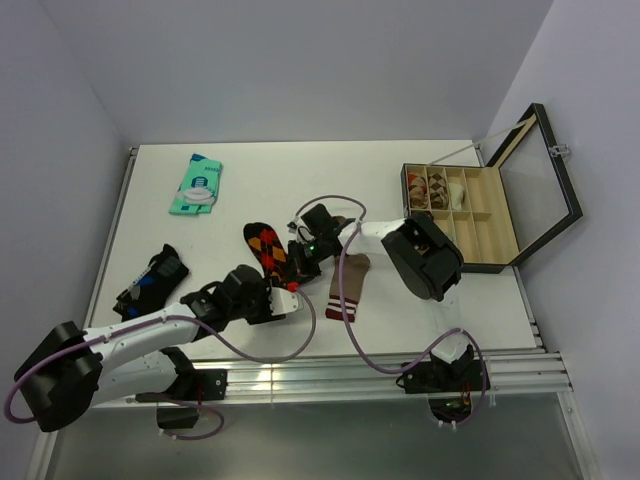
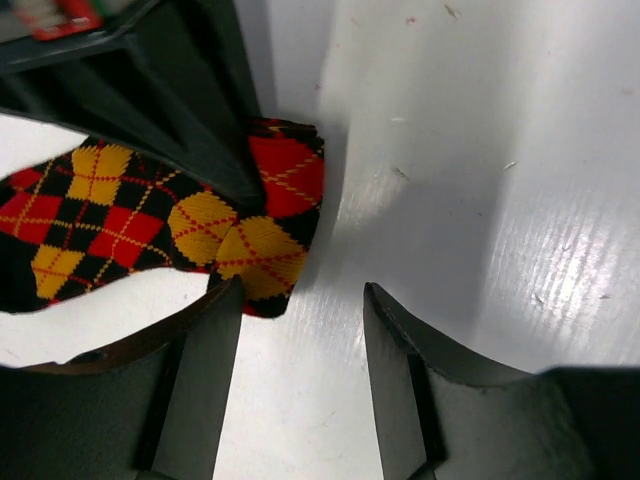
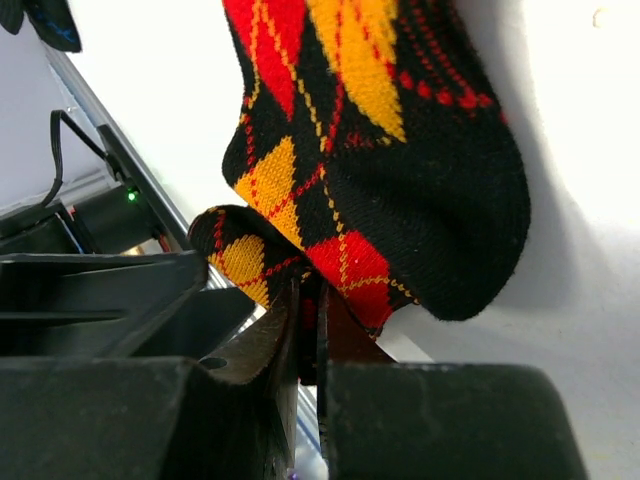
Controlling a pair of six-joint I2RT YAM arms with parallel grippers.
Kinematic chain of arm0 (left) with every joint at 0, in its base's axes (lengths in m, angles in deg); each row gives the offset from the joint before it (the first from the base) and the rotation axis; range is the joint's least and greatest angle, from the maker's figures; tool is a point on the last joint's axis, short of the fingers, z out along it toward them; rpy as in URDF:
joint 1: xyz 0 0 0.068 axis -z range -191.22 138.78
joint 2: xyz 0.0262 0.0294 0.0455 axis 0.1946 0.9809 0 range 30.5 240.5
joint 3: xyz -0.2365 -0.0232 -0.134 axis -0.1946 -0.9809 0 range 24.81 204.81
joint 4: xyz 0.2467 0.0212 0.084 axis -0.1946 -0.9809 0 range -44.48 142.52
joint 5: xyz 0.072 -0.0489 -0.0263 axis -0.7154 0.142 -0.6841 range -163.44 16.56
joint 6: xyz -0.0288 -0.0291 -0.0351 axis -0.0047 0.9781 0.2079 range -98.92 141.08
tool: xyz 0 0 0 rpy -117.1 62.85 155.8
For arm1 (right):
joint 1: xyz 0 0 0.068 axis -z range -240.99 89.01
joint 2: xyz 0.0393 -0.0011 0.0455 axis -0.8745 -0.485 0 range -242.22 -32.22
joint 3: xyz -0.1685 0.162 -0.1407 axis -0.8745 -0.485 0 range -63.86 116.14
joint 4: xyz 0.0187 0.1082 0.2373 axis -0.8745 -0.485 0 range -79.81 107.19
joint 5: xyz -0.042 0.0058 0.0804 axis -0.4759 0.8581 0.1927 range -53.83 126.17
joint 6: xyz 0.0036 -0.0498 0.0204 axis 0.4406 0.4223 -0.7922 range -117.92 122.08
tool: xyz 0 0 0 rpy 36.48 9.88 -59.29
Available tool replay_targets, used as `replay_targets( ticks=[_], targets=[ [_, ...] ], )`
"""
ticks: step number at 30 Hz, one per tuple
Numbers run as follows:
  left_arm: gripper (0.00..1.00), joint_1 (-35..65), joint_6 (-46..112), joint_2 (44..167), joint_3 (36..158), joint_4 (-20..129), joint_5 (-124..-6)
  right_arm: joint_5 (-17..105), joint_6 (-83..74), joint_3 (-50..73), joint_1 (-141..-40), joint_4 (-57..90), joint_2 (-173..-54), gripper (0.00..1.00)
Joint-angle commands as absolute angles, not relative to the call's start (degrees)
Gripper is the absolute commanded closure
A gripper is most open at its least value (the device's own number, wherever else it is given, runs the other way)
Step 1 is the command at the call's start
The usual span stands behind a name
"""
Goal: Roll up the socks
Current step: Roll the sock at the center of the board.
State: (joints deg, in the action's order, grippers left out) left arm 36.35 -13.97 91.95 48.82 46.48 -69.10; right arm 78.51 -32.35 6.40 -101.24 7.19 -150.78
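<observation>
Left gripper [image 2: 302, 300]: nearest the arm bases, just on the near side of the black argyle sock [image 2: 200, 225], a fabric sock patterned with red, orange and yellow diamonds. The fingers are spread and hold nothing, with bare white table [image 2: 480, 200] between them.
Right gripper [image 3: 308, 300]: at the near end of the black argyle sock, fingers pressed together on a small turned-over flap of its fabric.
Black argyle sock: lies on the table and stretches away from both grippers, mostly flat. Only the pinched near end is lifted and curled.
Tan-brown fabric sock with a maroon, white-striped cuff [image 1: 350, 285]: just right of the black argyle sock, apart from it, flat and untouched.
Farther off: a dark sock with blue markings [image 1: 150, 280] to the left; a teal flat packet [image 1: 198, 185] beyond and to the left; an open black compartment box with a hinged lid [image 1: 470, 215] well to the right.
Step in hand: most likely the very start of rolling the first sock, with one turn begun and no tight roll yet.
Next move calls for: the left gripper to take hold beside the pinch, so that both grippers can turn the fold over evenly along the sock's length — an uneven pull could skew the roll or let the flap spring open.
</observation>
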Motion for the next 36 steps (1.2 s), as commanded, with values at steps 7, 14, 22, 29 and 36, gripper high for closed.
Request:
replay_targets(
  ticks=[7,14,22,29,36],
  targets=[
    [0.46,40.9,-18.8,96.7,44.7,61.7,-78.1,74.0,-29.0,6.9,-100.7,-3.1,-154.5,0.99],
    [0.51,41.4,-21.4,101.2,42.9,68.3,-79.0,74.5,-28.2,7.5,-100.5,-4.0,-154.6,0.99],
    [0.63,41.9,-23.0,105.7,42.4,69.8,-79.4,74.2,-27.2,8.4,-100.5,-4.7,-155.4,0.98],
    [0.97,42.7,-20.6,106.3,45.6,60.2,-74.6,72.3,-28.2,7.9,-100.2,-2.9,-154.0,0.83],
    [1.0,42.7,-15.5,106.5,51.0,48.7,-66.9,66.1,-32.2,2.9,-99.4,4.4,-145.2,0.55]
  ],
)
